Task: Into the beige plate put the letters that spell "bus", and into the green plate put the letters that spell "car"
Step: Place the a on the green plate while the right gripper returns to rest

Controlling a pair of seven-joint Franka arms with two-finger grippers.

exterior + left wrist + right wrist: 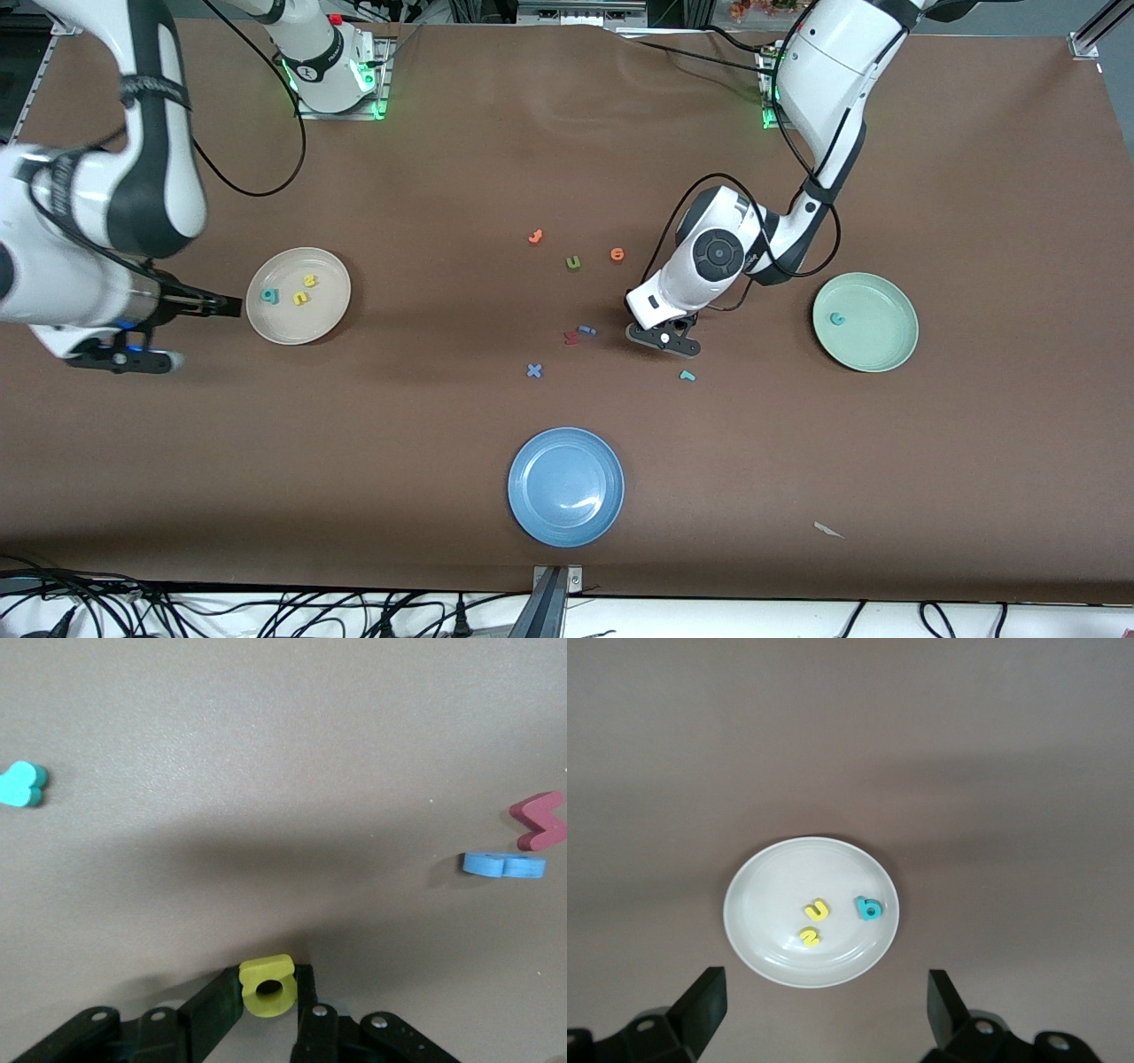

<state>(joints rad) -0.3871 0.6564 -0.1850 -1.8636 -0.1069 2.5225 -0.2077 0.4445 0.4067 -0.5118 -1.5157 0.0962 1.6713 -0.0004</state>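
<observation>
The beige plate (324,312) (769,904) holds a teal "b" (268,295) (867,908), a yellow "u" (309,280) (819,910) and a yellow "s" (300,298) (811,936). My right gripper (227,307) (824,1008) hangs open and empty over the table beside that plate's rim. A teal "c" (835,318) lies in the green plate (879,341). My left gripper (664,338) (270,974) is low at the table's middle, shut on the yellow "a" (268,988). The teal "r" (687,376) (22,785) lies on the table close by.
A red letter (571,337) (540,819) and a blue one (586,330) (503,865) lie beside the left gripper. A blue "x" (533,370), a green "u" (573,262) and two orange letters (535,237) (617,254) are scattered mid-table. The blue plate (565,486) sits nearest the camera.
</observation>
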